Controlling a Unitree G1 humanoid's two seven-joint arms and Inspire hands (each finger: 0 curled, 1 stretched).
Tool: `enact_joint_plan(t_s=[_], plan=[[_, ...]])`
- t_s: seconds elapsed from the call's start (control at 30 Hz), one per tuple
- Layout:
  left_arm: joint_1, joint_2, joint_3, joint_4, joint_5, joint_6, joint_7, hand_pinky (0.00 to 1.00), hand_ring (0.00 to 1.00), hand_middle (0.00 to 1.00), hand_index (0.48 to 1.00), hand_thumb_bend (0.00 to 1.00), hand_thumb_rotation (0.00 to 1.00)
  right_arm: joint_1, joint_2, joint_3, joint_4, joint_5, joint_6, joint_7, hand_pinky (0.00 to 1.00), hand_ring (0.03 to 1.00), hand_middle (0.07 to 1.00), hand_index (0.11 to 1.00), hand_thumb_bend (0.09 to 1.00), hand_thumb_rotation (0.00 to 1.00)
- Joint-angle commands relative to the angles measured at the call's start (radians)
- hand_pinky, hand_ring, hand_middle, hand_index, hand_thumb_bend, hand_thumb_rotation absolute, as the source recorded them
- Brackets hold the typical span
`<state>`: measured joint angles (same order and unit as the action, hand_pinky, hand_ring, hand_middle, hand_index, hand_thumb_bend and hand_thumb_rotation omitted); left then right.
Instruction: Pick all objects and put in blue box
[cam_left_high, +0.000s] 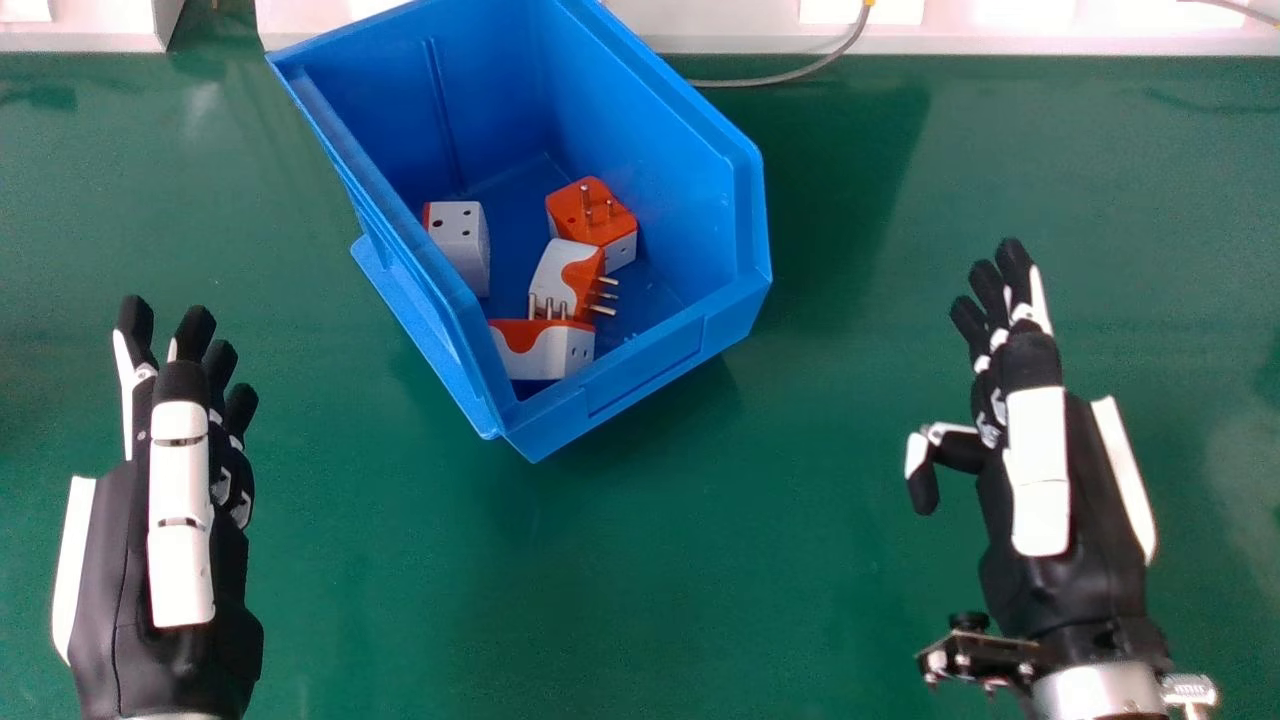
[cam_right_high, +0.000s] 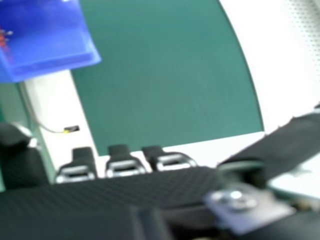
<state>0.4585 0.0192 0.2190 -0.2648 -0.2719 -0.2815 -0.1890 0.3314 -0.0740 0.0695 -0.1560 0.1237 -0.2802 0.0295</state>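
Four orange-and-white plastic plug adapters (cam_left_high: 577, 280) lie in the blue plastic box (cam_left_high: 640, 120), the leftmost perhaps part-hidden by its wall. The left hand (cam_left_high: 181, 500) has fingers fully spread, the right hand (cam_left_high: 1038, 470) only slightly; either swinging inward could knock the box.

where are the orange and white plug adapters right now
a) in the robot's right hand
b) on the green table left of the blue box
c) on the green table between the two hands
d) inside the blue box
d: the orange and white plug adapters lie down inside the blue box, within its walls.
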Motion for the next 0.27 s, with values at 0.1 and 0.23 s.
enact_joint_plan(t_s=[0.1, 0.23], plan=[[0.047, -0.002, -0.022, -0.040, 0.033, -0.041, -0.008, 1.00, 1.00, 1.00, 1.000, 0.39, 0.94, 0.060, -0.005, -0.053, -0.042, -0.026, -0.068, 0.007, 1.00, 1.000, 1.000, 1.000, 0.549, 1.00], [0.092, -0.022, -0.056, -0.032, 0.039, -0.063, -0.016, 1.00, 1.00, 1.00, 1.000, 0.34, 0.92, 0.099, -0.009, -0.080, -0.028, -0.019, -0.115, 0.031, 1.00, 1.000, 1.000, 1.000, 0.534, 1.00]])
